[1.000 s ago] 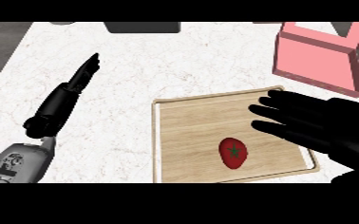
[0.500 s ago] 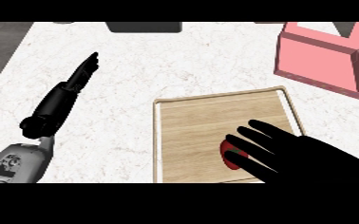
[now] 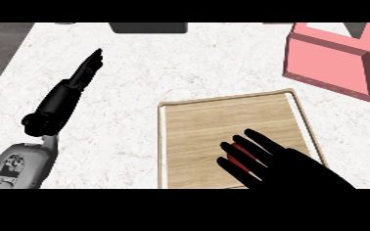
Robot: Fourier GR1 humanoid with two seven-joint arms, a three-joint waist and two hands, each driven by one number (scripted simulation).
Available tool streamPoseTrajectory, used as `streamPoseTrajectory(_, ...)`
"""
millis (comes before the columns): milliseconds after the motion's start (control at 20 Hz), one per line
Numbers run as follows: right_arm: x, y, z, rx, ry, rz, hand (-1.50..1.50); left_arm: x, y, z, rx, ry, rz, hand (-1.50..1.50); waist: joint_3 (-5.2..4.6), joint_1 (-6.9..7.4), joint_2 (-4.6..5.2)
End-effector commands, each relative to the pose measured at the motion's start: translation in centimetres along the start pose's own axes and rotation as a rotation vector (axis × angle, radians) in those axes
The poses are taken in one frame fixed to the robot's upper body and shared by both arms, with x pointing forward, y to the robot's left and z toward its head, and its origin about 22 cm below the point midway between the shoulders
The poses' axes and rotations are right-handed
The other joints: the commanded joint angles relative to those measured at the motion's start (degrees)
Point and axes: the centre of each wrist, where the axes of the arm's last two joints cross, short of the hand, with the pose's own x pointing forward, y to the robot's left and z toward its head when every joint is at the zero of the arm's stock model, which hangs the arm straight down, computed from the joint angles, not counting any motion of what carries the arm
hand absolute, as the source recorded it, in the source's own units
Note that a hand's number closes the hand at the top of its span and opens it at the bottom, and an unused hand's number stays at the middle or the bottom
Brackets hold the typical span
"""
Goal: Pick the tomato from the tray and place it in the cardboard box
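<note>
One right robot hand covers the tomato on the tray — fingers spread; its axis is hidden.

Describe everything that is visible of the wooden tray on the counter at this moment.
The light wooden rectangular tray lies flat on the white marbled counter, toward the near right side. It has a pale raised rim with rounded corners and a plain wood-grain floor. Its far right corner comes near the pink box, with a gap showing between them. The black right hand covers its near right part, fingers spread over the small red tomato, of which only slivers show. The near edge is cut off by the view.
</note>
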Motion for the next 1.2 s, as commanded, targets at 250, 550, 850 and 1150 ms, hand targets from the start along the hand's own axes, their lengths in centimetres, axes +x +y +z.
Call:
streamPoseTrajectory(250, 0.5, 1.4, -3.0, -0.003, 0.042, 0.041, -1.5, -2.2, 0.0, 2.3, -0.018, -0.002, 0.017, 0.0, -0.01, 0.21, 0.05)
streamPoseTrajectory(550, -1.7, 2.8, -2.8, -0.005, 0.082, 0.078, -1.5, -2.0, -0.7, 1.0, 0.003, -0.006, -0.004, 0.0, 0.02, -0.15, 0.09)
streamPoseTrajectory(850, -2.4, 5.5, -4.5, 0.007, 0.064, 0.06, -1.5, -0.6, -1.3, 1.1, -0.013, -0.004, 0.017, 0.0, 0.03, 0.03, 0.04)
streamPoseTrajectory(1150, 0.1, 6.0, -6.0, 0.034, 0.053, 0.025, -1.5, -1.6, -1.2, 1.2, -0.003, -0.002, 0.009, 0.0, 0.0, -0.05, 0.02)
